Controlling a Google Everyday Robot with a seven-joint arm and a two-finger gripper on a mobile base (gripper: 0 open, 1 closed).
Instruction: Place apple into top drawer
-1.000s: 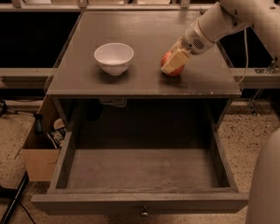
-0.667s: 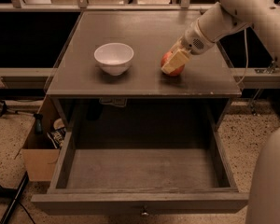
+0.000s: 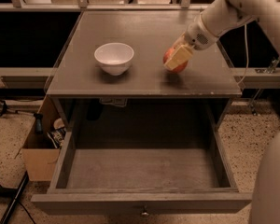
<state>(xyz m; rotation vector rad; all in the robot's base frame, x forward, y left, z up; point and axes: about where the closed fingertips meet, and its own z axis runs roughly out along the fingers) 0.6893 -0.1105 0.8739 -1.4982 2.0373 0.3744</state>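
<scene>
Apple (image 3: 169, 56), small, round, reddish, just above tabletop (image 3: 144, 36), tight in closed jaws of gripper (image 3: 177, 61).

You can read no text, label, brand or number anywhere in view. The cream-coloured claw (image 3: 178, 58) is at the small round red apple (image 3: 178, 69) just above the grey-brown wooden tabletop (image 3: 144, 41).

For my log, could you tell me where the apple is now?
The apple is held just above the tabletop's right side, right of the white bowl, with the end effector at it.
</scene>
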